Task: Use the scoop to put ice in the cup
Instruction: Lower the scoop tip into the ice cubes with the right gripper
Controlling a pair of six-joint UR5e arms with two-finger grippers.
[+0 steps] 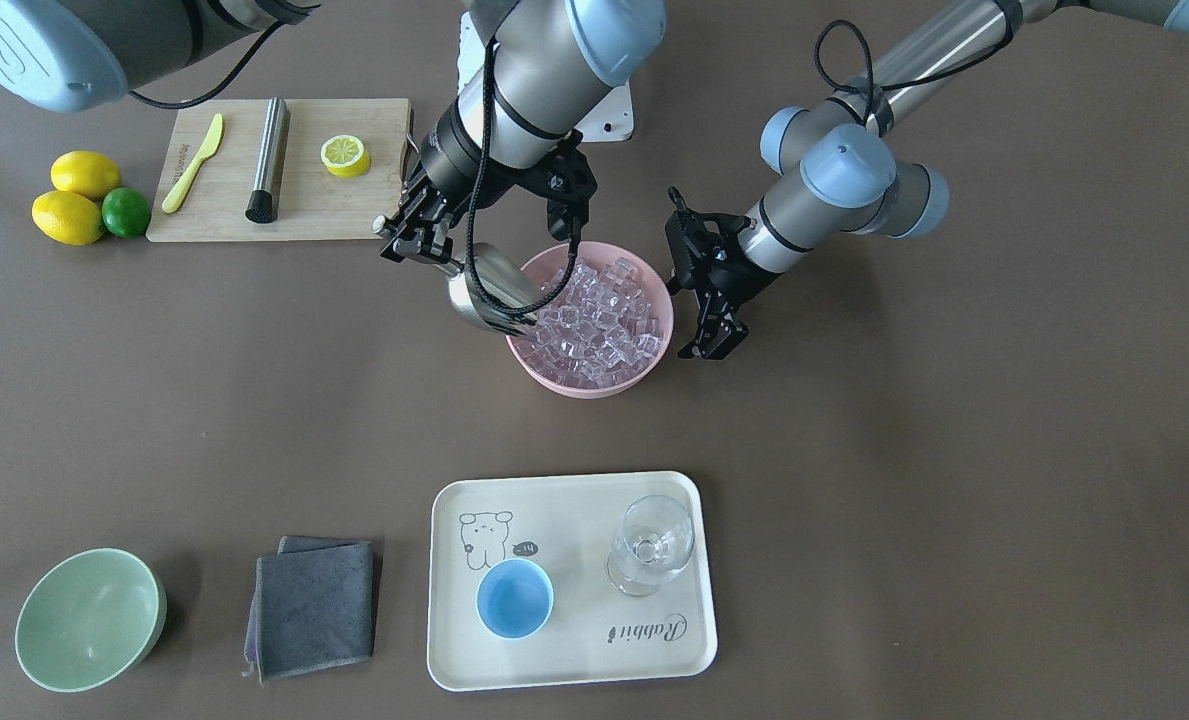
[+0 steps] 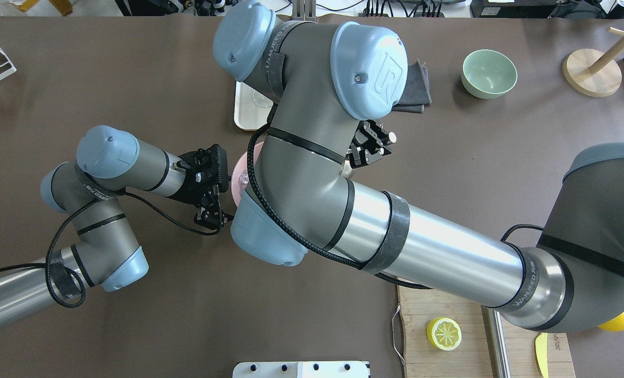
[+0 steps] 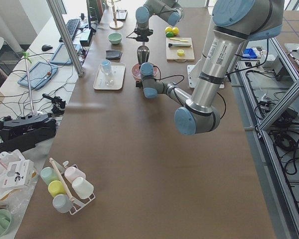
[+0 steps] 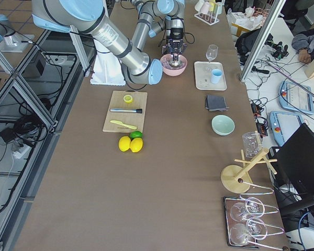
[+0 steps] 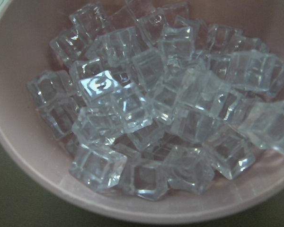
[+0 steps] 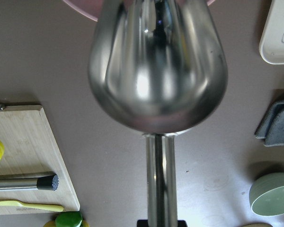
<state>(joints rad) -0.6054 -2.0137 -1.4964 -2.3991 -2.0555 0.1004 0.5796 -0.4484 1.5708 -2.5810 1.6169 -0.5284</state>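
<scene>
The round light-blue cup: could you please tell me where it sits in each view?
Front-facing: round light-blue cup bottom centre, on the cream rectangular tray.
Overhead: hidden behind the right arm; a tray corner shows.
Exterior left: upper left, on the tray.
Exterior right: above, right of centre, on the tray.
Left wrist: not in it.
Right wrist: not in it; tray corner top right.
Shared landmark: the tray.

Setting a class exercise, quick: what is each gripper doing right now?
Left gripper: open, holding nothing.
Right gripper: shut on the handle of the steel scoop.
</scene>
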